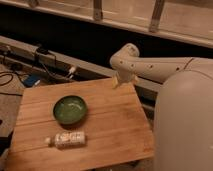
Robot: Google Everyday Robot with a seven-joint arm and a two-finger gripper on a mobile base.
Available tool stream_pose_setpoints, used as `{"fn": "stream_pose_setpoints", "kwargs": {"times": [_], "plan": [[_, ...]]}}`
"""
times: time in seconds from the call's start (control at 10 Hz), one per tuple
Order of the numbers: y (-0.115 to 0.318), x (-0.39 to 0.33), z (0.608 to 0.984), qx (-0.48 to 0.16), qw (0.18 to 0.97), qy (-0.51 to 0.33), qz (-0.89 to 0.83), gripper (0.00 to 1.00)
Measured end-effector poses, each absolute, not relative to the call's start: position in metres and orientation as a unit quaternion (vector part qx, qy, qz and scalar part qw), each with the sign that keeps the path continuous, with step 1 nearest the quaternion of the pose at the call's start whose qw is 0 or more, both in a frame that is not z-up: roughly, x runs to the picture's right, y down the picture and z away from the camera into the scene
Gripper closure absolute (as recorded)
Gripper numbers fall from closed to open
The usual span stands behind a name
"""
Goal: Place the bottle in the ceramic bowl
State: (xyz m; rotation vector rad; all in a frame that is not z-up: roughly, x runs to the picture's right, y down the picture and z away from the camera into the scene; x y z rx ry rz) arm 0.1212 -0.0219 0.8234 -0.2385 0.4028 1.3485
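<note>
Dim floor and a tangle of cables (pixel 47 62) are filling the far left, behind the wooden desk (pixel 115 127) that is carrying the task's things. Toward the left of the front edge the bottle (pixel 67 139) is lying on its side, running along the edge with its small white cap (pixel 48 141) pointing left. It is looking pale and whitish, with a light patterned label wrapping its middle, and it is about as long as the bowl is wide. Lying flat like this, it is probably offering its narrow waist to a grasp from above rather than its ends. Just behind it, near but not touching, the ceramic bowl (pixel 70 109) is sitting upright, glossy green inside with a darker rim and nothing in it, so the bottle is not yet placed.

Further right, the tool (pixel 119 81) is hanging over the far edge of the desk, well apart from both bottle and bowl and grasping nothing. It is showing only as a small pale shape, but it is open. The pale arm (pixel 150 67) is reaching in from the right, apparently holding the tool high and back so that both things are staying in plain sight; the robot's rounded body (pixel 185 125) is crowding the right side.
</note>
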Motion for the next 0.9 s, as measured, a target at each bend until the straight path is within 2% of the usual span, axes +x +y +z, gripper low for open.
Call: {"fn": "stream_pose_setpoints", "kwargs": {"times": [0.9], "plan": [[-0.0235,0.1164,0.8203,-0.118,0.772,0.173,0.6,0.2]]}}
